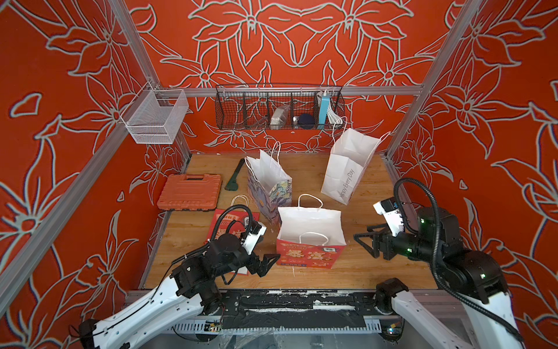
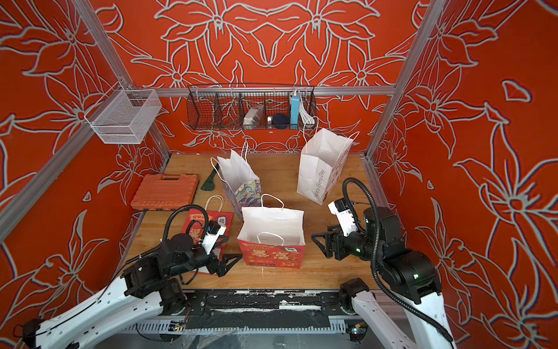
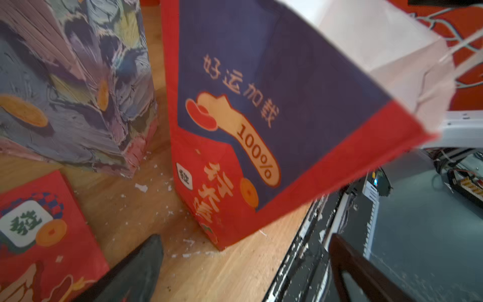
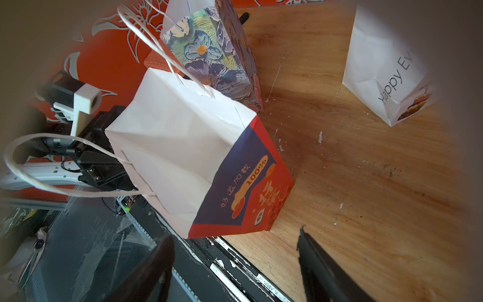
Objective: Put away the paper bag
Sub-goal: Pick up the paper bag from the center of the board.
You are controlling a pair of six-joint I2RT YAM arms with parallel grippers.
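Raised at uneven heights, left gripper and right gripper open, empty, either side of upright paper bag.

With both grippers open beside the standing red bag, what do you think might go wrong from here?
The red bag stands open near the front edge of the table. An uneven push from the left gripper or the right gripper might tip it or slide it off. The floral bag stands close behind it and could be knocked over.
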